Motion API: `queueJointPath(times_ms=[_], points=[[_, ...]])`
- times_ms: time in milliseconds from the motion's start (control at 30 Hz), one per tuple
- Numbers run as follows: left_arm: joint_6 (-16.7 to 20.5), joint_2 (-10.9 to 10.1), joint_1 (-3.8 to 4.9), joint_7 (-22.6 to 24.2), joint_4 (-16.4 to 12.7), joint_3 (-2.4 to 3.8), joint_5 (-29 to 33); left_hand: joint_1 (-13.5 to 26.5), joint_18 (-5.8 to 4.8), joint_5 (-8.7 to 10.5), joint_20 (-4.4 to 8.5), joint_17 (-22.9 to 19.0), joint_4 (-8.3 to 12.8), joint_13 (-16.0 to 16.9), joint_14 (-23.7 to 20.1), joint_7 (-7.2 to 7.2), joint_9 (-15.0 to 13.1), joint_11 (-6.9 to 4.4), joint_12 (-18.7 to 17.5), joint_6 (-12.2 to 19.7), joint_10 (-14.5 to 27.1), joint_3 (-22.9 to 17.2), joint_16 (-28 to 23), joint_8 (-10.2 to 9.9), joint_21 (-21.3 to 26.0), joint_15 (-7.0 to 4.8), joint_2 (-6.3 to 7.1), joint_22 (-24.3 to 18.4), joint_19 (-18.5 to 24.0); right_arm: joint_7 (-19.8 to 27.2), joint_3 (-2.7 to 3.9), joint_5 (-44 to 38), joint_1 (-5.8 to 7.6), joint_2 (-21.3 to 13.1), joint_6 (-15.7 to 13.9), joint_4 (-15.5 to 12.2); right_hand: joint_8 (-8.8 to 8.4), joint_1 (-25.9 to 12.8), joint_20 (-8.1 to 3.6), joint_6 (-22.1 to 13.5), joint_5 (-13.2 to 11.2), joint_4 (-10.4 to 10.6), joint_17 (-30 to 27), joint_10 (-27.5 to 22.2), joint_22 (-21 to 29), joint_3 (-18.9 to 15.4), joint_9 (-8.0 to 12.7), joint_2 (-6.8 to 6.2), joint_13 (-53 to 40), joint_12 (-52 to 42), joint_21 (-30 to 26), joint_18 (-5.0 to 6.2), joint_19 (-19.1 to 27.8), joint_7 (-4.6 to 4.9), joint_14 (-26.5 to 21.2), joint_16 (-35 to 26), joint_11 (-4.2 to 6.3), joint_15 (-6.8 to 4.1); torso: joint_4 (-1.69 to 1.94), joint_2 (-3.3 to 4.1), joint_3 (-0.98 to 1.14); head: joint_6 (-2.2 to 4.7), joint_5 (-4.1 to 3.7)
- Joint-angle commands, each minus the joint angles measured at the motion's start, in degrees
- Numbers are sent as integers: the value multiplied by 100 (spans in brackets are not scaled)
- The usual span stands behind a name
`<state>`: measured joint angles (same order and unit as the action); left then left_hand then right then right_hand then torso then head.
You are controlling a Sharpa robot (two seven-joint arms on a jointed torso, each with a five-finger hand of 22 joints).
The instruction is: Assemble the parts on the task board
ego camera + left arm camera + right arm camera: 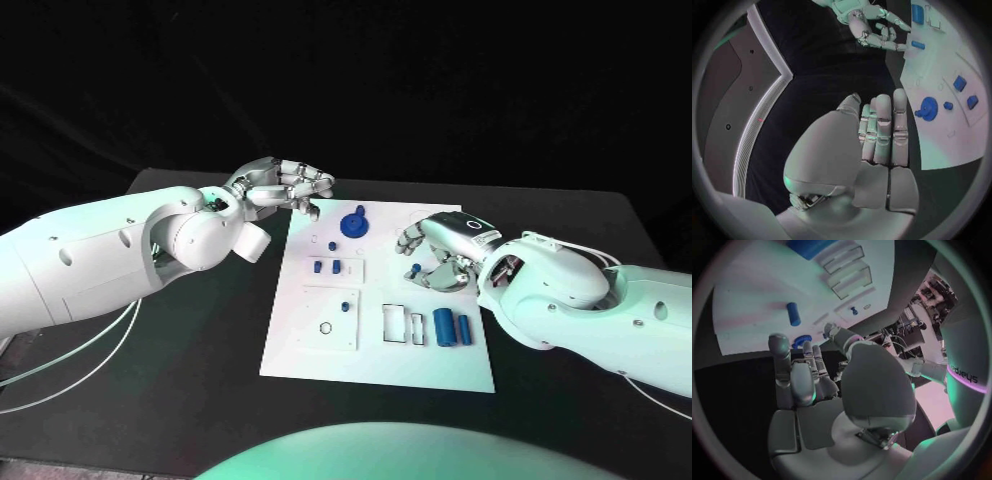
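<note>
Robotics lab, staged test bench. Black table (173,380) against black backdrop (433,80); white task board (433,365) with slots and small blue parts (358,220) laid out as a trial. Cluttered equipment racks (932,292) at room's edge in right wrist view.
</note>
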<state>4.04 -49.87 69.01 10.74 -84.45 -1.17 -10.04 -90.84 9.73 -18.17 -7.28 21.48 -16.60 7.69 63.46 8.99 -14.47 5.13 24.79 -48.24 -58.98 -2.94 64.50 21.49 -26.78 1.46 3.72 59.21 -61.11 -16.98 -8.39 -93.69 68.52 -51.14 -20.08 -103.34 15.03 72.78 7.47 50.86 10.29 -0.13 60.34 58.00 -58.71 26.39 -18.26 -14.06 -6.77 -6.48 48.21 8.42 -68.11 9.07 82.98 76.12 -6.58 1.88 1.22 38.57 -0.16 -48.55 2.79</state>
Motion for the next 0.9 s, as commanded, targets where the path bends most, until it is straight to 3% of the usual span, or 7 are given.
queueJointPath(times_ms=[33,233,467,667,900], points=[[-100,4,3,26,-9,0,36,55,55,35,-8,-10,-6,-8,-6,10,10,13,-36,-31,-43,-41,-30,40,32,-14,23,-7,-31,-155,-1,156,35,-28,572,73,-59,242,4,-63,-32,157,-100,-144,30,-537,97,80,75,-86,-101,78,55,-28,-47,-33,-34,25,11,11,1,19,-15],[-105,4,3,23,-8,-3,36,55,55,35,-8,-10,-6,-8,-6,10,10,13,-36,-31,-43,-41,-30,40,32,-14,23,-7,-31,-162,-6,125,33,13,725,207,-66,387,5,-59,-40,240,-90,-182,4,-686,138,122,109,-142,-94,78,33,-36,-42,-3,-36,37,20,15,8,15,-8],[-114,-2,3,12,-10,-5,36,59,55,43,-9,-10,-3,-10,-9,9,10,12,-36,-31,-43,-52,-33,43,40,-14,27,-9,-32,-189,-20,87,21,106,856,372,-46,492,-5,4,-46,295,-48,-130,-56,-664,162,170,122,-223,-29,68,-29,-30,-10,42,-18,23,15,15,-6,4,-3],[-113,-7,3,7,-14,-5,35,59,55,43,-9,-10,-3,-10,-9,9,10,12,-36,-31,-43,-52,-33,43,40,-14,27,-9,-32,-217,-31,52,-7,166,873,474,-12,558,-49,149,-46,377,-8,37,-156,-438,207,193,135,-344,78,47,-138,2,49,92,32,-23,19,13,-2,-4,0],[-102,-16,3,9,-19,-5,32,65,56,48,-9,-10,-3,-12,-10,9,10,13,-37,-31,-44,-60,-35,45,45,-14,28,-10,-32,-227,-34,34,-29,209,834,532,76,517,-94,492,-123,501,33,327,-319,202,251,123,176,-381,243,10,-296,3,134,146,63,-62,13,9,-2,-8,1]])
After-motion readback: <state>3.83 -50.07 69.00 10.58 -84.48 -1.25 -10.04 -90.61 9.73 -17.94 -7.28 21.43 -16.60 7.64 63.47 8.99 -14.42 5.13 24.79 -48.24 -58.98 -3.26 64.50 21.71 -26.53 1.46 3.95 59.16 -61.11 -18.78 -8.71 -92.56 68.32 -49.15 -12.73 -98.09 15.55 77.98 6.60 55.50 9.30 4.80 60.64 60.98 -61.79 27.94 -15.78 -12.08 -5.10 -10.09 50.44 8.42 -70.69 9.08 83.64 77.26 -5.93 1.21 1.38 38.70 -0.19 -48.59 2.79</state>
